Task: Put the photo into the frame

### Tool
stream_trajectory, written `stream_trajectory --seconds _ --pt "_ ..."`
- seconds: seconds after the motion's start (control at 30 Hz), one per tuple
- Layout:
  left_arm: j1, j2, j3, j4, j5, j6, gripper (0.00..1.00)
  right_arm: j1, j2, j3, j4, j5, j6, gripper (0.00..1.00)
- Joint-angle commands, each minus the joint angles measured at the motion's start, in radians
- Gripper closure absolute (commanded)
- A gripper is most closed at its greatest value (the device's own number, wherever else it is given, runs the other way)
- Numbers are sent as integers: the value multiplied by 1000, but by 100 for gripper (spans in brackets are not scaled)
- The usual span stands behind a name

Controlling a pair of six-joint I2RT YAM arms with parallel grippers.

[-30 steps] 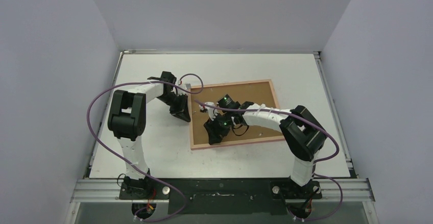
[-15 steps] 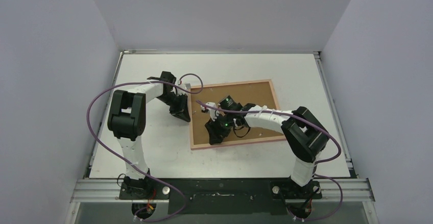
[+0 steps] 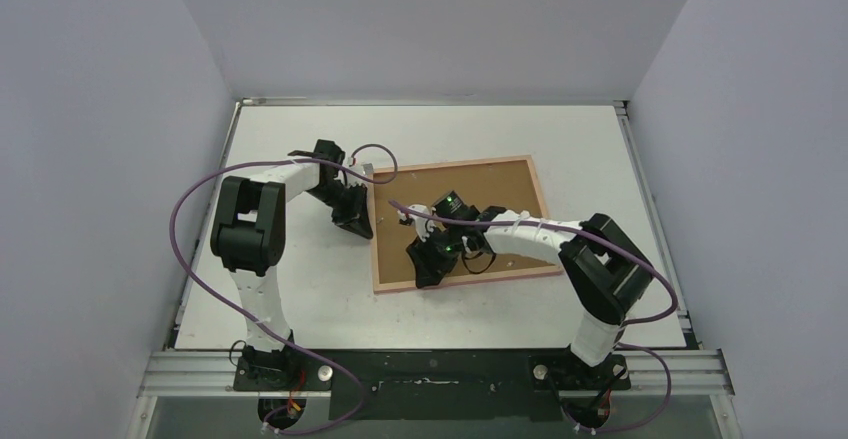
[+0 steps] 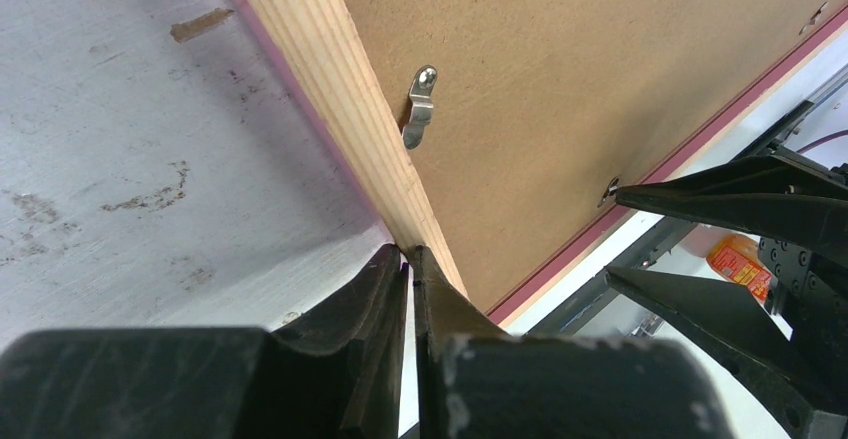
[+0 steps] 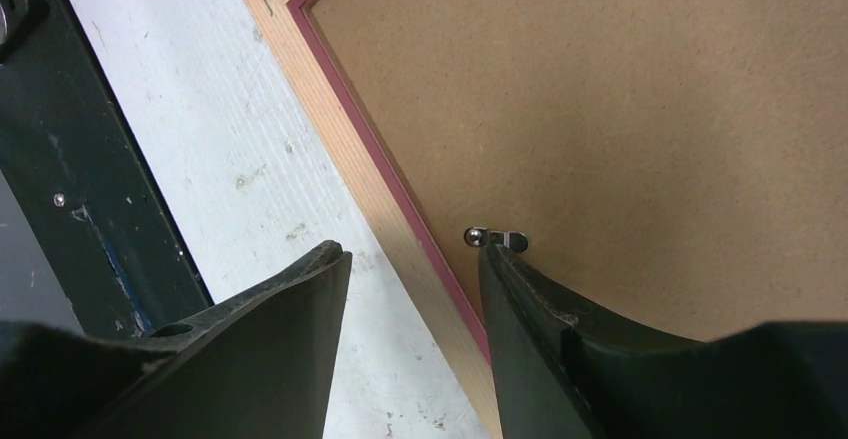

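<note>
On the table (image 3: 300,299), only wrist views show left hand (image 4: 410,259) pressed together, right hand (image 5: 412,251) spread over frame (image 5: 352,149).

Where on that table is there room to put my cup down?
Bare table lies in the far strip between the frame and the back wall, the strip right of the frame, and the near strip before the arm bases. Crowded: the frame's left end, around the left gripper and right gripper.

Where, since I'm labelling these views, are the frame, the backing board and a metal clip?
frame (image 4: 345,99), left wrist view, on its wooden rail.
backing board (image 5: 650,109), right wrist view, on its brown face.
metal clip (image 4: 420,109), left wrist view, on its silver strip.
</note>
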Motion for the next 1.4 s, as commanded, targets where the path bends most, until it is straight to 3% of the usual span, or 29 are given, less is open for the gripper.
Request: stream_trajectory --seconds 0.0,0.17,0.37,0.5,0.6,0.77,0.93,1.03,1.17,1.37 --pt "17 14 28 76 -76 29 95 17 -49 -23 -8 -8 33 49" --pt "25 7 40 66 -69 29 95 17 -80 2 -38 24 32 49" --pt "53 -39 81 0 -40 47 92 -7 -163 2 -43 197 75 46" --pt "53 -102 55 -24 -34 60 86 -126 -199 56 -8 374 151 34" --pt "24 -137 3 -20 -23 63 83 -282 -198 99 17 484 206 27" --pt "-44 -170 -99 34 -6 99 80 -475 -98 222 70 561 229 24" --pt "-101 -288 -139 51 -67 271 75 -527 144 492 45 561 203 24" --pt "-167 -364 -98 -24 -126 376 75 -526 296 664 20 537 197 25" --pt "-351 -465 -141 -36 -272 466 73 -520 468 859 -33 524 197 26" --pt "-619 -464 -245 22 -418 471 71 -510 554 911 -19 512 185 27"
